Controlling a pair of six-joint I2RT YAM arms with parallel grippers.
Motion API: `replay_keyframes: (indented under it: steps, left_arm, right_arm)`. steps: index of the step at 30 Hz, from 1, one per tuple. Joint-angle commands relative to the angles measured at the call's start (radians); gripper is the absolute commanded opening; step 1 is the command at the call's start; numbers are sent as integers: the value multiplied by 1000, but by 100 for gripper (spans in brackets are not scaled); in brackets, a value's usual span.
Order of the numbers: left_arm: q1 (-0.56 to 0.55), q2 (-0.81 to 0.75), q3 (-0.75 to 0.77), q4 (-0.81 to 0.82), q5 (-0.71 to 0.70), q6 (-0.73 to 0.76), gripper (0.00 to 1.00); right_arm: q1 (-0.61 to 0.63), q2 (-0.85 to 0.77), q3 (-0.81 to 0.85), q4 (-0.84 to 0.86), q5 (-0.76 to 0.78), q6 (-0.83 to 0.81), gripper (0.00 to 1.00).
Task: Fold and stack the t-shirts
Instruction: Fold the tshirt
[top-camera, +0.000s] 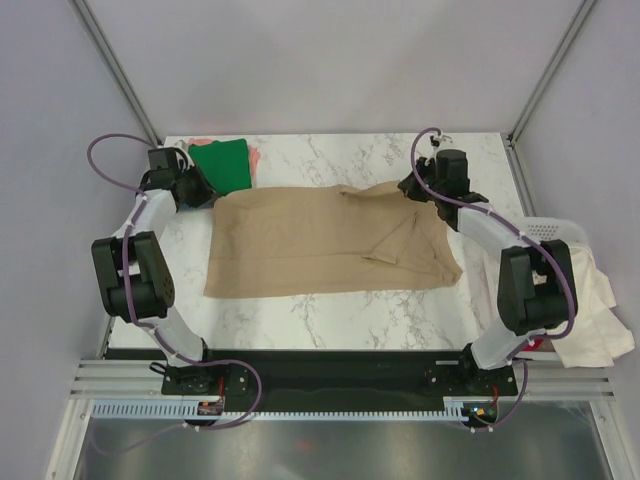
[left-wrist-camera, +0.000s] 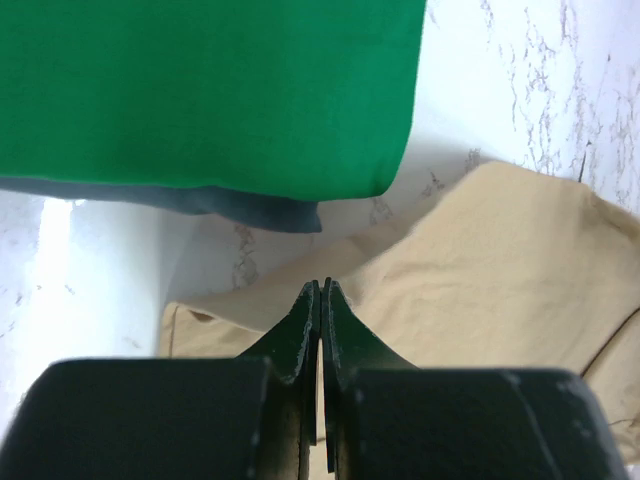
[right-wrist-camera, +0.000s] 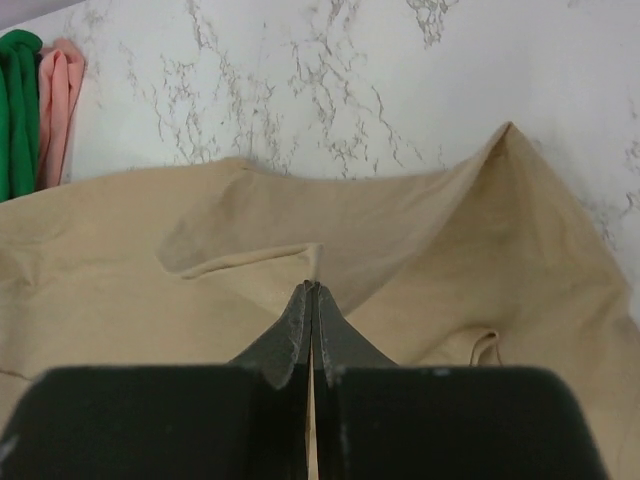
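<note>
1. left gripper had its jaws pressed together, tips down at the far-left edge of the tan tee; i could not tell whether any cloth was caught between them.
2. right gripper was likewise squeezed closed, tips touching the tee's far-right edge where a folded flap ran up to them; a pinch could not be confirmed.
3. tan tee lay across the middle of the table, long axis running left to right and its far edge stretching between the two grippers.
4. its left half looked flat and smooth; the right half was rumpled, with a sleeve folded inward and a raised peak in the cloth.
5. green tee sat folded at the far-left corner, just beyond the tan one, on a dark tee, with a pink tee beside it.
6. cream cloth hung off the table's right side by a basket.
</note>
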Motion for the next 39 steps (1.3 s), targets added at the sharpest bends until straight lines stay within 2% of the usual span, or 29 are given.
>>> replay_keyframes:
  steps: [1,4,12,29,35,39]
  left_arm:
    - [32,-51,-22,49,5,54,2]
    - [54,-50,-37,55,8,51,2]
    - [89,-28,-91,106,39,41,2]
    - [91,-14,-117,107,-30,50,2]
    - [89,-30,-145,101,-72,48,4]
    - [76,-65,-174,89,-144,51,7]
  right_arm:
    - [1,-158,-64,-15,44,-39,0]
    - [1,-256,-122,-47,72,-44,0]
    - [-2,-396,-251,-111,120,-42,0]
    - [-7,-595,-311,-301,178,-39,0]
    - [-8,-660,-418,-322,213,16,0]
    - [-10,-701,-509,-321,256,126,0]
